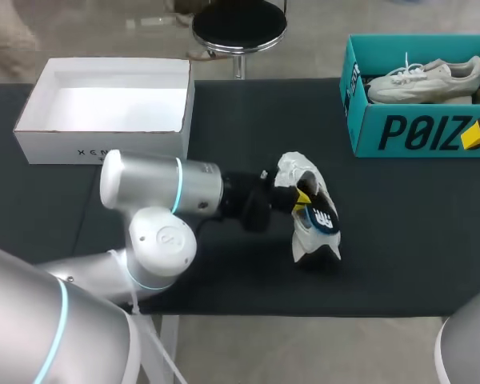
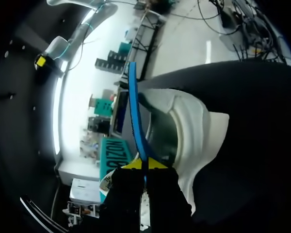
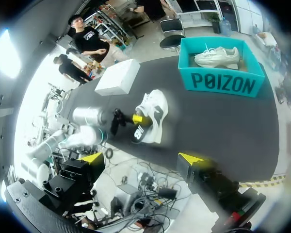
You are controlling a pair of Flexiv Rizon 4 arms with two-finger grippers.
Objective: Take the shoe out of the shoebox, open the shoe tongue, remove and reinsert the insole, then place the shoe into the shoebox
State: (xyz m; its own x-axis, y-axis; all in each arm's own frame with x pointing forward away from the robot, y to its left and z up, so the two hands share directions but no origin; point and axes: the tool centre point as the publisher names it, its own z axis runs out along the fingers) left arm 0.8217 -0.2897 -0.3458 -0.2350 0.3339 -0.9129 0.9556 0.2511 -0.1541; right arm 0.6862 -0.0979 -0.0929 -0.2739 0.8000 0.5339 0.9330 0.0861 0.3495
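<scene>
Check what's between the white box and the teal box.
Nothing. In the head view only bare black tabletop lies between the white box and teal box.

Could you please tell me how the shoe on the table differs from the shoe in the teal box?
The table shoe is white with dark patches; the boxed shoe is plain cream. The table shoe lies on the black table, with the left gripper pinching a blue insole; the boxed shoe lies in the teal box, with no gripper at it. Both are light sneakers.
</scene>
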